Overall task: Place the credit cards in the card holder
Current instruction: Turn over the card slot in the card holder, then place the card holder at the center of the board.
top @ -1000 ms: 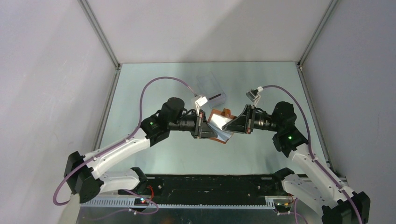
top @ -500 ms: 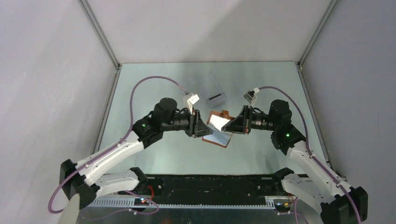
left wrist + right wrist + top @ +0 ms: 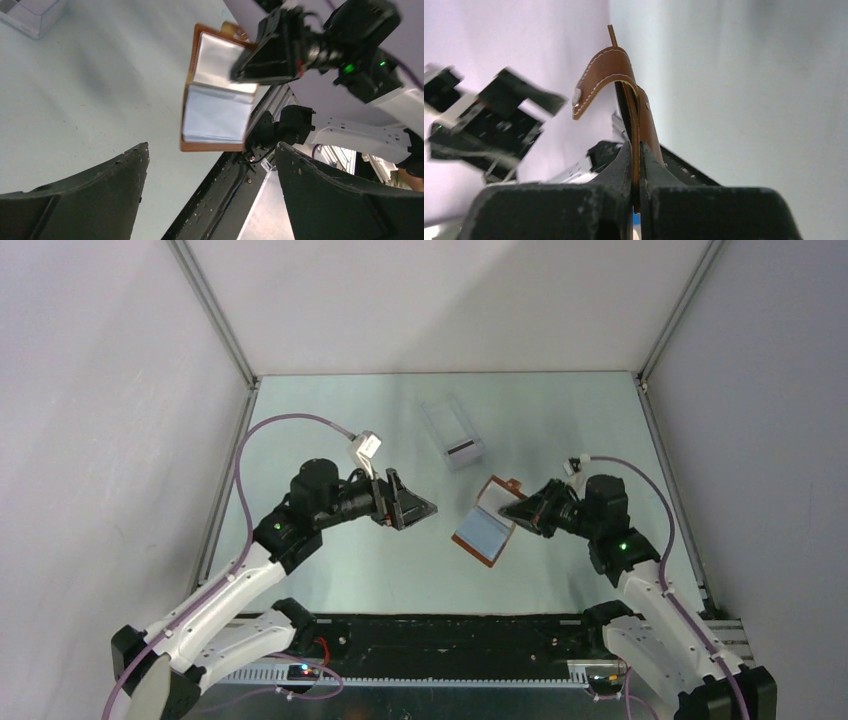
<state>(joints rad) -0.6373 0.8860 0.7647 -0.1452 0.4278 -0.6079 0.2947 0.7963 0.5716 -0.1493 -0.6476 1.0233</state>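
Right gripper [image 3: 636,150] pinches the open tan-brown leather card holder [image 3: 215,110]. Left gripper [image 3: 211,147] is spread, empty. Advise it grip one pale, dark-striped plastic credit card [image 3: 458,440] by its edge.

my left gripper [image 3: 416,503]: splayed wide, holding nothing | my right gripper [image 3: 507,508]: pinched tight on the card holder [image 3: 486,531], wrist pointing inward

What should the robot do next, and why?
Probably swing the left gripper toward the credit cards, which lie at the far side of the table, to pick one up. That gripper is open, empty and apart from the card holder. The right gripper pinches the holder by one edge, with its pale pockets spread open and waiting.
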